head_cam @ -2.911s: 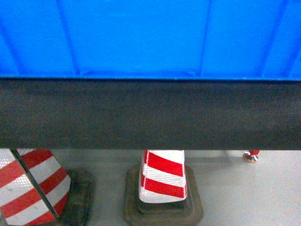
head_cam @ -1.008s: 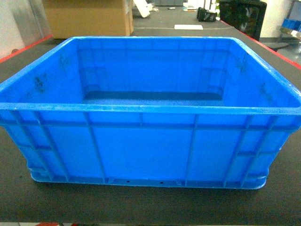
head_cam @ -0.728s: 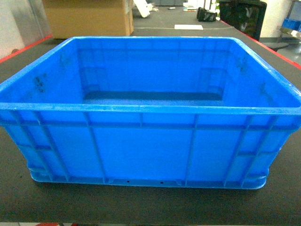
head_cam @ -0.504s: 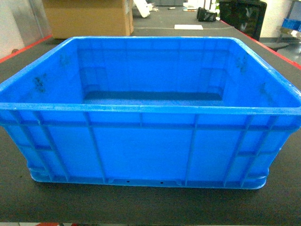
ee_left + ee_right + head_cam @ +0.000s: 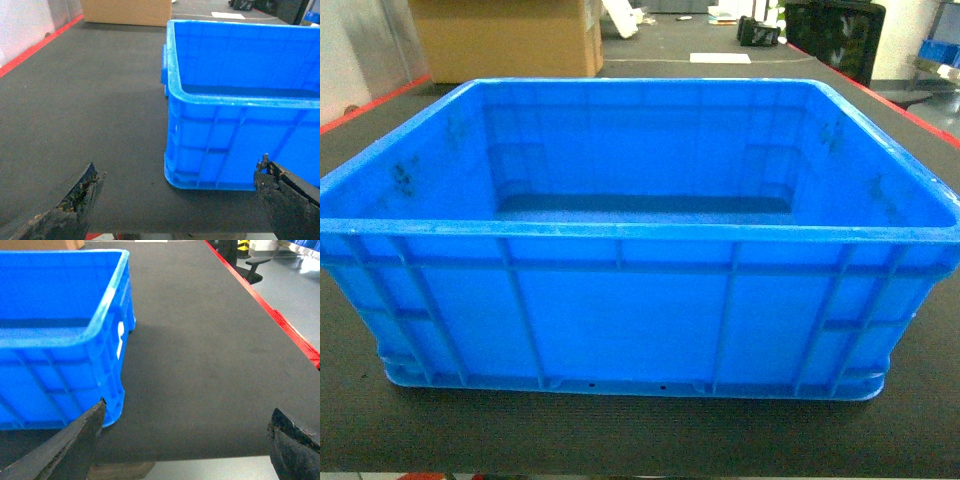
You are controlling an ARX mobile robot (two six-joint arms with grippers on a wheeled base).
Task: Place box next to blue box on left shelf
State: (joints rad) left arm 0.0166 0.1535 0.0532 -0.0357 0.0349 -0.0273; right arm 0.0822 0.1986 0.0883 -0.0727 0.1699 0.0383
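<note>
1. Left gripper [image 5: 175, 200] — two dark, nearly black fingers, wedge-shaped and tapering to blunt tips, show at the bottom corners of the left wrist view.
2. Its left finger [image 5: 75, 200] is badly worn, with a ragged, chipped inner edge flecked with yellowish-brown patches.
3. Its right finger [image 5: 285, 195] has a rough, crumbled tip and a thin lighter line along its upper edge.
4. Right gripper [image 5: 185, 435] — its fingers are dark grey-black too, broad and smooth, with a faint sheen.
5. The right-hand finger [image 5: 295, 440] carries small pale scuff marks.

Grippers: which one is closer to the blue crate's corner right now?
The right gripper: its inner finger overlaps the box corner, while the left gripper straddles it wider.
</note>
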